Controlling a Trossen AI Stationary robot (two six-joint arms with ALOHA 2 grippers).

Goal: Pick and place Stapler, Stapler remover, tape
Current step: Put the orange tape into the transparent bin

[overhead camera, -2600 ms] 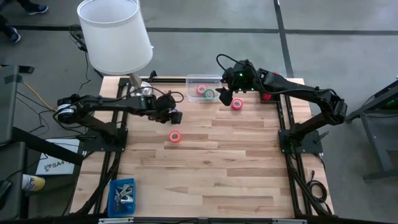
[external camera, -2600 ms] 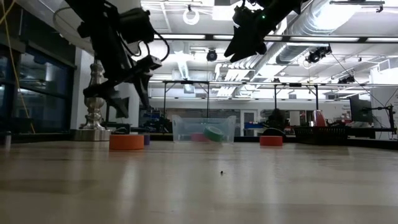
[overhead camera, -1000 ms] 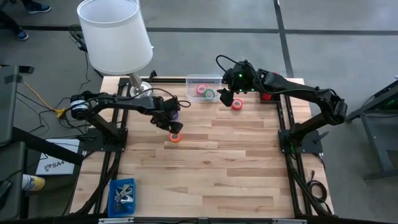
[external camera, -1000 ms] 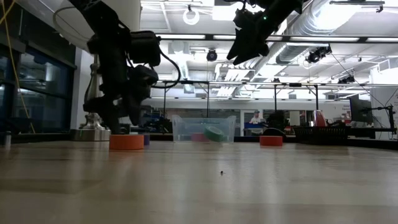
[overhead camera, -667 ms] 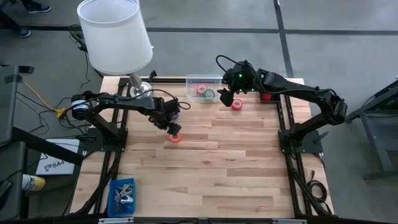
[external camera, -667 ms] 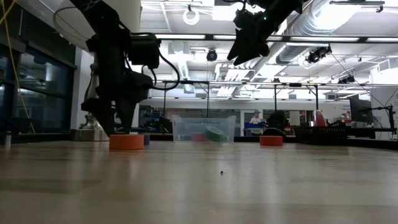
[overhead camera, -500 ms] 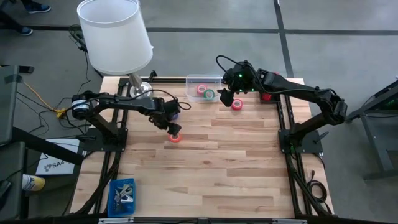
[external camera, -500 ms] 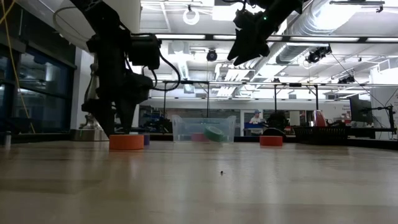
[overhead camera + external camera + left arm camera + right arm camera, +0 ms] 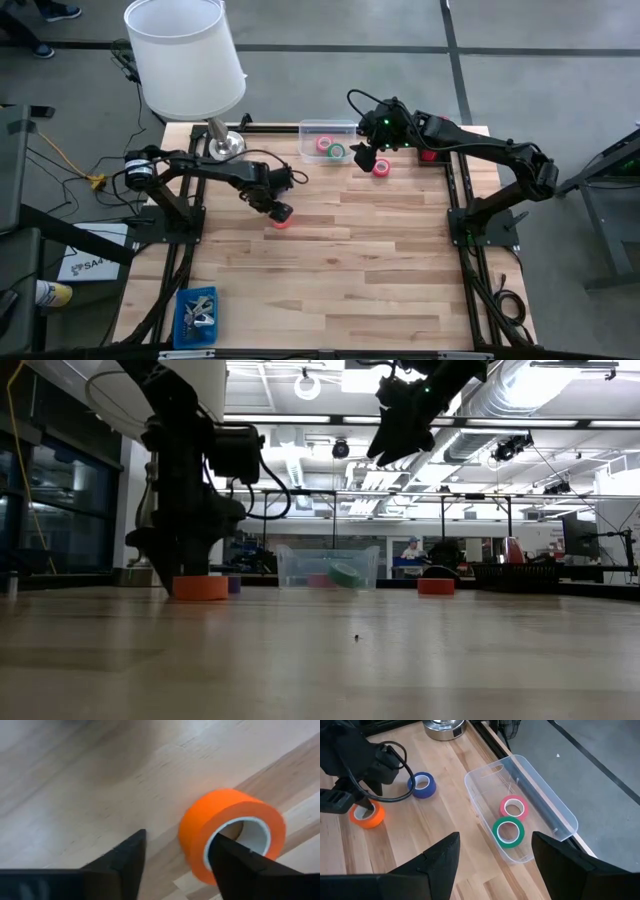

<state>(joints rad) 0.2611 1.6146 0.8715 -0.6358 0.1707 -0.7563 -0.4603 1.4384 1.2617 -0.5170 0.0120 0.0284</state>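
An orange tape roll (image 9: pixel 282 216) lies flat on the wooden table, left of centre. My left gripper (image 9: pixel 179 837) stands open over it, pointing steeply down. One finger (image 9: pixel 235 862) is in the roll's hole and the other (image 9: pixel 125 860) stands outside, clear of the outer wall (image 9: pixel 192 837). My right gripper (image 9: pixel 360 158) hangs open and empty high above the far side. A clear bin (image 9: pixel 547 802) holds a pink roll (image 9: pixel 514 808) and a green roll (image 9: pixel 508 832). A blue roll (image 9: pixel 422 786) and a pink roll (image 9: pixel 381 167) lie on the table. A bit of red, the stapler (image 9: pixel 429 156), shows beside the right arm. My left gripper comes at the orange roll from above with one finger in the hole, close to the white inner wall (image 9: pixel 215 832). I cannot tell whether that finger touches it. The roll lies flat on the table.
A white-shaded lamp (image 9: pixel 185 55) stands with its metal base (image 9: pixel 227 145) at the far left corner. A blue tray (image 9: pixel 196 312) with small silvery claw-shaped pieces sits on the near left corner. The rest of the near half of the table (image 9: pixel 350 280) is bare wood.
My left gripper has tipped more steeply down, and its fingertips have come down to the table around the orange roll's wall. The roll stays where it was. My right arm has kept still.
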